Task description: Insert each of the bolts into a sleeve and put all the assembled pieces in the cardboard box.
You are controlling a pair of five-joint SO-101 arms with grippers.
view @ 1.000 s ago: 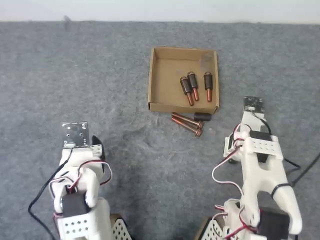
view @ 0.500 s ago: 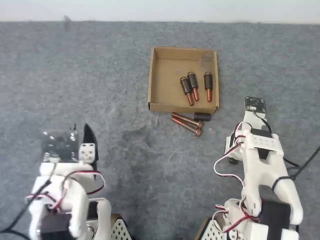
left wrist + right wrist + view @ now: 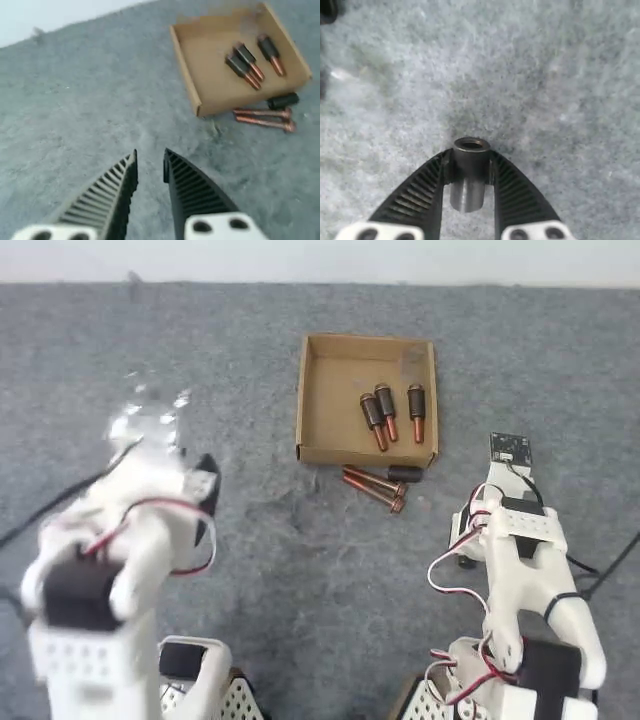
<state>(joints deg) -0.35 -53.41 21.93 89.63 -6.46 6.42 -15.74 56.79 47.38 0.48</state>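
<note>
Rising and swinging forward over the last second, the left gripper (image 3: 150,154) hung slightly parted and empty, aimed toward the two loose bolts (image 3: 373,485) just beside the cardboard box (image 3: 318,390), while the right gripper (image 3: 470,151) stayed clamped on a sleeve (image 3: 469,175), seemingly ready for mating.

grey felt tabletop (image 3: 300,580); pale wall strip (image 3: 300,260) along its far edge

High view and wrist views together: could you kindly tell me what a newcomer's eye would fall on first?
Likely the cardboard box at the far middle of the grey mat, with three assembled pieces lying inside. Next, two bare bolts and a loose sleeve just outside its near wall. The right gripper is shut on a second sleeve.
</note>
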